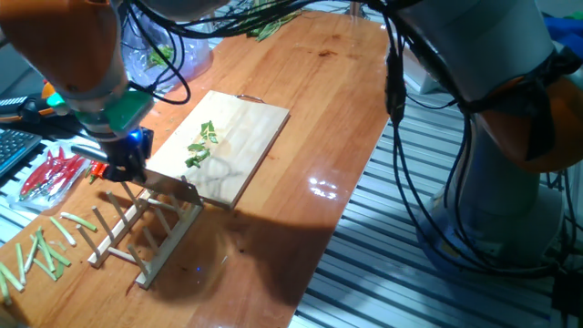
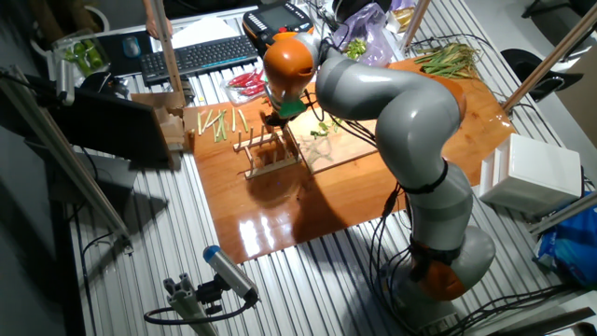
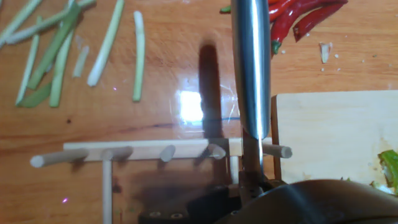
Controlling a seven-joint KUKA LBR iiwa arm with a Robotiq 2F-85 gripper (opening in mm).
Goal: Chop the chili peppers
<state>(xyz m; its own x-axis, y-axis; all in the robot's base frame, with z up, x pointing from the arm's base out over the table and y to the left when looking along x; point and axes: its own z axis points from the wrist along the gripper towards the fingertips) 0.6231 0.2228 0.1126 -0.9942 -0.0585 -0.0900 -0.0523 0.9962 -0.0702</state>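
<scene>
Table [image 1: 301, 137]: smooth brown wood, shiny, with bright light spots on it.
Cutting board [image 1: 246, 128]: a flat, pale wooden rectangle lying on the table.
Rack [image 1: 146, 232]: pale wood, with thin round pegs sticking up from flat bars; it sits just beside the near edge of the board.
Knife [image 3: 252, 68]: a long, shiny metal blade (it looks grey and smooth) with a shiny metal handle.
Arm [image 2: 392, 112]: big, grey and orange, bent over the table from the far side of the board.
Gripper [image 1: 123, 159]: dark, pointing down at the corner of the board, above the rack.
Grip: the gripper is closed around the knife handle; the blade sticks out flat over the rack pegs and past the board's edge.
Chili peppers [image 1: 200, 146]: short, bright green chunks, glossy and bumpy, lying in a small loose pile near the middle of the board, a little away from the blade.
Red chilies [image 1: 55, 173]: slim and shiny, in a bunch on the table beside the gripper.
Green sticks [image 3: 62, 50]: long, pale and thin, scattered on the table next to the rack.
</scene>
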